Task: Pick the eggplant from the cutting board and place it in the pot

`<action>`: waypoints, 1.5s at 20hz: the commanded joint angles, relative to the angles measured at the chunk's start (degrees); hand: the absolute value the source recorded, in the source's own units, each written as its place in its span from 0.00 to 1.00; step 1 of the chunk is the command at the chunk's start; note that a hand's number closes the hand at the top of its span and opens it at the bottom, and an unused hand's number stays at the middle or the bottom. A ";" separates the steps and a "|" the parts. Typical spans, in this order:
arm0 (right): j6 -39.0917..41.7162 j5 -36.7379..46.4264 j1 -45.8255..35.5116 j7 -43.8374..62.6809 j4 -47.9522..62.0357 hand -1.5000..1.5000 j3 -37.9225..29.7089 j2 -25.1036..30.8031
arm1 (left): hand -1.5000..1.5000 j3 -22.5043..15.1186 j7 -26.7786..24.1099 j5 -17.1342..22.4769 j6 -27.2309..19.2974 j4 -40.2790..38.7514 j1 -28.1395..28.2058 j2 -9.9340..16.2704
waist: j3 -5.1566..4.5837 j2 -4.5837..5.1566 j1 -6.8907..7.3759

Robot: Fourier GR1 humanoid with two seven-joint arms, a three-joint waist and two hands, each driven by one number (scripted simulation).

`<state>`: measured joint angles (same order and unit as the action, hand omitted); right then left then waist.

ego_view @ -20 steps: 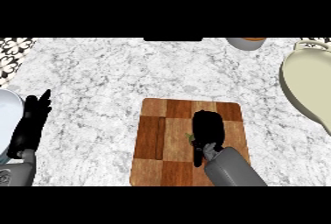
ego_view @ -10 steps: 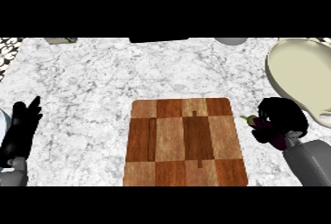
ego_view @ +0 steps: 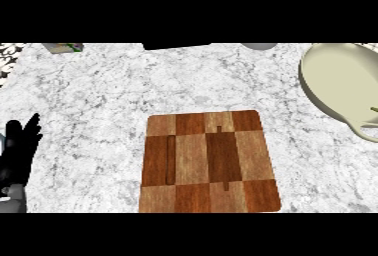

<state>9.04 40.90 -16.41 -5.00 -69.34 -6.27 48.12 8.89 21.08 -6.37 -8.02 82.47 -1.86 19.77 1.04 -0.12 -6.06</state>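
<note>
Gone from my view is the right hand that was beside the cutting board point(ego_view: 209, 161) half a second ago, and the eggplant with it. Only a green sliver is showing at the pot's point(ego_view: 336, 80) right edge. Left of the board, my left hand point(ego_view: 18, 155) is resting, fingers straight.

light: bright, even | shadows: faint beside cutting board point(ego_view: 210, 162) | glare: none | blur: none
</note>
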 commanded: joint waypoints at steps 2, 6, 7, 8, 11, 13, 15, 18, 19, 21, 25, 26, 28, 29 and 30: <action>-3.36 -10.02 -2.20 -16.19 4.82 1.00 -12.44 6.71 | 0.50 -0.01 -0.43 0.13 0.27 0.35 0.43 0.04 | 0.05 -0.30 0.48; 0.15 -20.33 -4.40 -27.39 10.23 1.00 -21.03 8.42 | 0.50 -0.47 0.08 0.08 0.59 0.63 0.82 -0.16 | 0.00 -0.28 1.73; -0.19 -21.45 -4.89 -30.08 12.27 1.00 -22.93 9.15 | 0.50 -0.84 -0.63 0.41 1.70 1.17 0.53 0.28 | -0.05 0.05 2.79; 2.22 -23.57 -4.97 -33.53 13.70 1.00 -24.90 11.21 | 0.50 -0.05 0.00 0.80 1.63 0.99 0.21 0.68 | -0.20 -0.04 2.74; 5.62 -25.88 -3.93 -42.39 20.64 1.00 -29.33 16.24 | 0.50 -1.23 -0.38 0.25 1.94 1.25 0.17 0.20 | -0.33 0.44 3.70; 8.60 -26.41 -4.43 -46.93 26.31 1.00 -30.39 19.18 | 0.50 -1.73 -1.46 0.22 2.29 0.46 -1.00 -0.15 | -0.53 0.93 5.37; 14.21 -27.37 -5.01 -50.18 30.67 1.00 -30.98 23.37 | 0.50 -1.99 0.41 0.40 2.51 0.56 -2.99 -0.18 | -0.62 0.94 5.88; 16.07 -24.69 -6.76 -50.97 35.29 1.00 -27.40 26.83 | 0.50 -3.79 0.00 -1.13 2.28 1.77 -3.61 -0.77 | -0.69 1.10 8.10; 14.84 -24.15 -7.46 -52.35 36.30 1.00 -26.23 25.70 | 0.50 -3.55 1.25 -0.71 3.04 2.08 -4.20 -0.16 | -0.71 1.04 8.44; 16.03 -23.36 -10.23 -50.76 37.31 1.00 -23.88 27.24 | 0.50 -5.25 2.38 -2.67 1.75 -0.01 -7.24 -1.49 | -0.78 1.21 8.43; 15.82 -21.29 -14.55 -48.40 38.92 1.00 -19.05 26.02 | 0.50 -4.27 1.06 -1.02 3.92 -0.42 -7.08 -0.64 | -0.85 1.20 9.53; 17.15 -20.99 -14.65 -49.05 40.46 1.00 -18.70 27.44 | 0.50 -4.39 -1.03 -1.69 3.00 -1.79 -5.72 -1.44 | -0.86 1.21 9.28; 16.11 -19.47 -18.20 -45.81 40.08 1.00 -15.76 25.71 | 0.50 -6.20 1.97 -2.40 2.78 0.29 -7.52 -2.55 | -0.84 1.29 10.16; 17.07 -19.31 -19.52 -45.91 39.15 1.00 -14.48 24.65 | 0.50 -4.89 1.09 -3.05 1.41 -4.07 -10.42 -2.52 | -0.94 1.28 9.06; 16.50 -18.29 -19.84 -46.67 39.74 1.00 -13.32 24.40 | 0.50 -4.15 -0.11 -2.55 2.57 -3.41 -9.19 -1.06 | -0.90 1.34 9.73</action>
<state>20.48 20.49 -32.81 -48.14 -31.03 -23.39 73.38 4.18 21.54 -8.56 -5.52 80.95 -9.22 18.16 0.18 1.10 3.31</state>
